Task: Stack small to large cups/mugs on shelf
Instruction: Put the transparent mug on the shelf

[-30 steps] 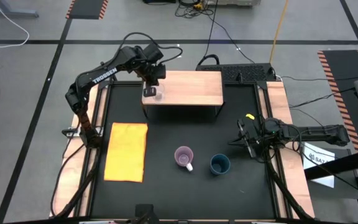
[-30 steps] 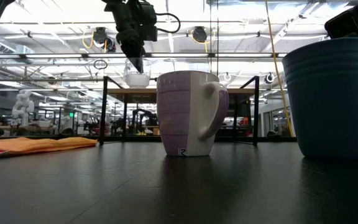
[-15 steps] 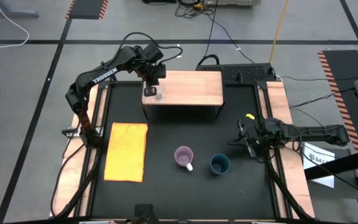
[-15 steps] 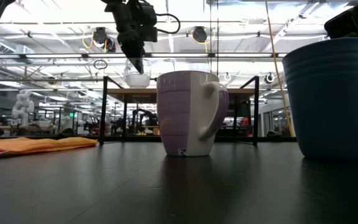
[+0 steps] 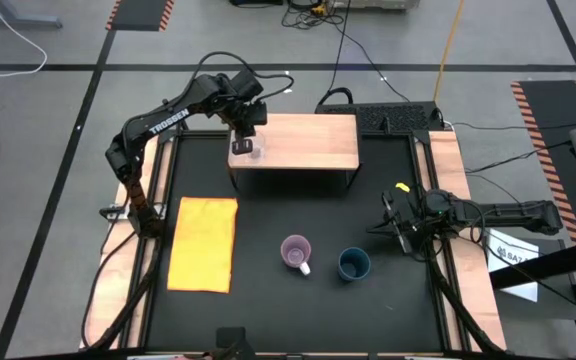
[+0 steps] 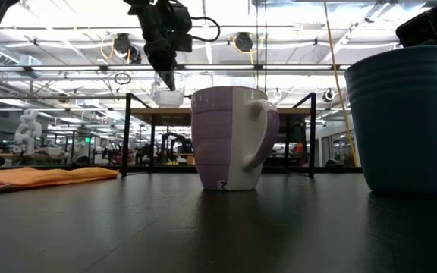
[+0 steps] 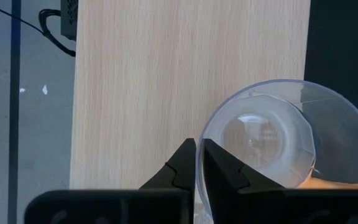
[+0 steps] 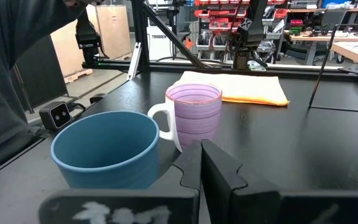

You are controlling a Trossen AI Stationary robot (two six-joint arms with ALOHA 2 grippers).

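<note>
My left gripper [image 5: 241,147] is shut on the tiny clear glass cup [image 5: 255,151] over the near left corner of the light-wood shelf [image 5: 308,140]. The cup also shows in the low view [image 6: 168,96] and in the left wrist view [image 7: 260,140]. The light purple mug [image 5: 296,252] and the dark teal-blue cup [image 5: 353,264] stand upright on their bases on the black table, near its front. My right gripper [image 5: 392,224] is shut and empty, to the right of the teal cup. My left gripper pinches the glass cup's wall at the rim [image 7: 199,144], one finger inside the cup and one outside. The fingers come from above, pointing down. The cup is upright, just over the shelf board; whether its bottom touches the board I cannot tell.
A flat yellow-orange mat [image 5: 204,243] lies on the table's left side. The shelf stands on thin black legs [image 6: 127,133] at the table's far edge. A dark power strip [image 5: 388,115] lies behind the shelf at the right.
</note>
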